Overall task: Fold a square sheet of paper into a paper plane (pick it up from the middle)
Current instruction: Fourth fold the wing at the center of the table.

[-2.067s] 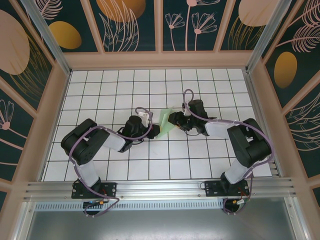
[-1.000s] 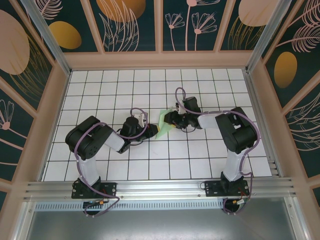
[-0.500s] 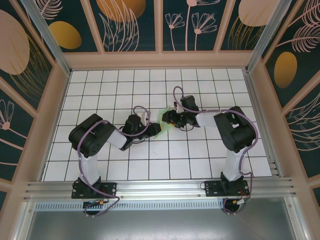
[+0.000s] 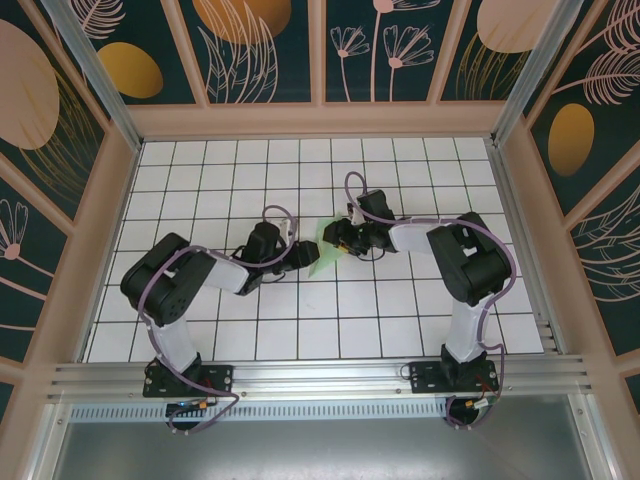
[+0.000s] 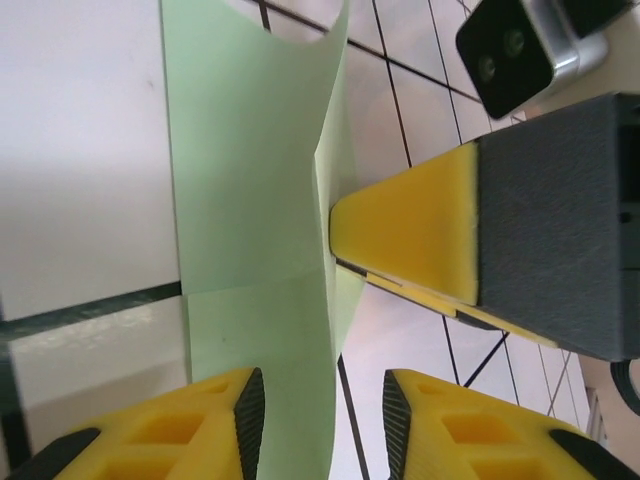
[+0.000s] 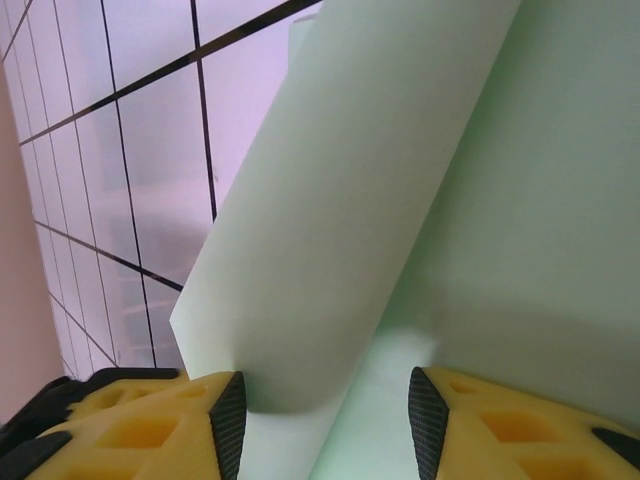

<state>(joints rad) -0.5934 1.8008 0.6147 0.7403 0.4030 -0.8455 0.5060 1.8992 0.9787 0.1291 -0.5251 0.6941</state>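
1. On the white gridded table (image 4: 200, 180) the two arms reach inward from either side. Their claws meet near the middle of the grid.
2. The sheet of paper (image 4: 323, 258) (pale green, already partly folded) sits between the claws. From overhead it reads as a narrow strip running from far to near.
3. The left claw (image 4: 302, 256) comes at the sheet from the left, low over the table. The right claw (image 4: 334, 238) comes from the right, nearer the strip's far end.
4. In the left wrist view the left claw's yellow fingers (image 5: 190, 430) stand apart, with a clear gap between their dark pads. A raised edge of the sheet runs down into that gap, a little closer to the right-hand pad in the picture, and nothing is clamped.
5. In the same view one part of the sheet lies flat across a dark grid line and another part rises from a crease. A yellow fingertip (image 5: 400, 235) of the right claw meets the paper at that upright fold from the side.
6. In the right wrist view the right claw's fingers (image 6: 150, 425) are apart as well, and the sheet fills the space between them. A folded flap lies slanted over a lower layer, its corner ending just by the left-hand pad. Whether either pad presses on the paper I cannot tell.
7. Beyond the flap's edge, at the upper left of that view, bare grid tiles show.
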